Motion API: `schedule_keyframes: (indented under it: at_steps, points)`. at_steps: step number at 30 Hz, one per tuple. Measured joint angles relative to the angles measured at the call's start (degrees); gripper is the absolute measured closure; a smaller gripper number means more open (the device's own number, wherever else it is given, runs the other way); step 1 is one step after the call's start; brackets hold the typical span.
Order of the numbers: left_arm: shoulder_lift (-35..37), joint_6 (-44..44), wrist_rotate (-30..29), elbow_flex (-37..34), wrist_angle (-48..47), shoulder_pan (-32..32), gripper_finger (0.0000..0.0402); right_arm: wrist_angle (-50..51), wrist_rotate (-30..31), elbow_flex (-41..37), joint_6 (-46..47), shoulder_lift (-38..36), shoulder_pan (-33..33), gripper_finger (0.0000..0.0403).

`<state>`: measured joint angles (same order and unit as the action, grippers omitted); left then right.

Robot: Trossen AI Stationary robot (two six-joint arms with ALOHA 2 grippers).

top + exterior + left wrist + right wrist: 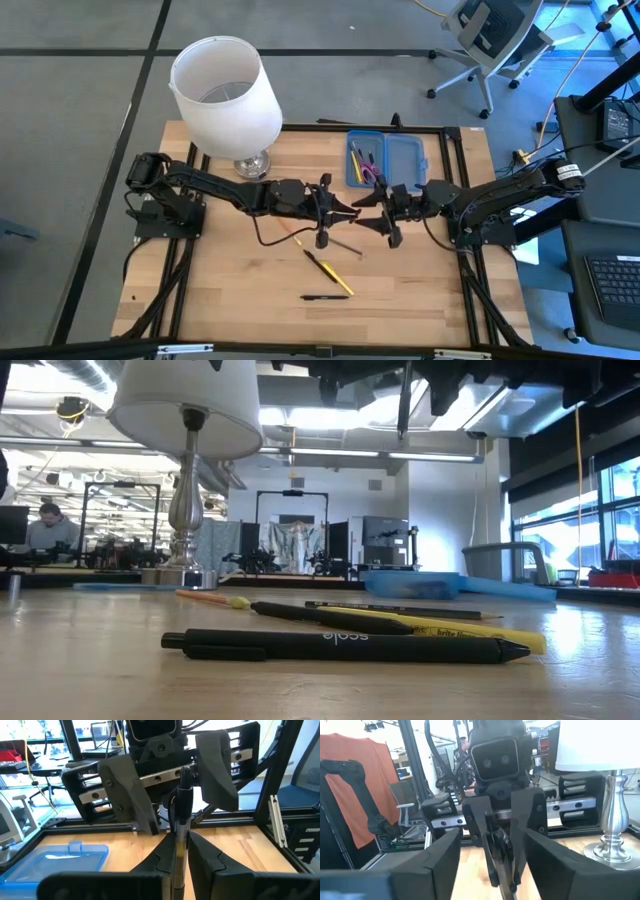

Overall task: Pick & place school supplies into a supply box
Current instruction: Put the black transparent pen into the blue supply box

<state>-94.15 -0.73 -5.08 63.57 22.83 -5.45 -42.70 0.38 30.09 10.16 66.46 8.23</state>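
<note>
I have a thin dark pen [181, 827] pinched in my left hand [342, 212], up in the air over the middle of the desk [230, 290]. The two fingers are almost shut on it. It is a light, stiff stick, smooth and a bit slippery, so it could twist or slide if I hold it near one end. I think the best place to take it is near the middle, across its thin side.

My right hand [372, 222] faces it, just beside it, with its fingers about half open and nothing in them.

The blue box [386, 158] lies open near the far edge of the desk, close to both hands. It is see-through plastic with round corners, and some pens and purple scissors [371, 177] already lie in it.

More pens wait on the wood: a black one [345, 646] at the front, a yellow one [334, 279], and an orange one [208, 598].

A white lamp [226, 92] with a shiny metal foot stands on the left.
</note>
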Motion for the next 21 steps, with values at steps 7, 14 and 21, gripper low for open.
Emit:
schedule_keyframes:
  at_steps: [7,14,21]
  points:
    - [0.0,0.0,0.0,0.0,0.2,0.0,0.0377,0.1,0.0,0.0,0.0,0.0,0.0,0.0257]
    - [0.0,-0.6,-1.7,0.0,0.2,-0.1,0.0361,0.1,0.7,0.0,-0.2,0.0,-0.1,0.0324]
    - [0.5,-3.0,-2.1,0.0,-2.8,-0.1,0.0322,0.7,0.6,0.0,-0.1,0.1,-0.1,0.0356]
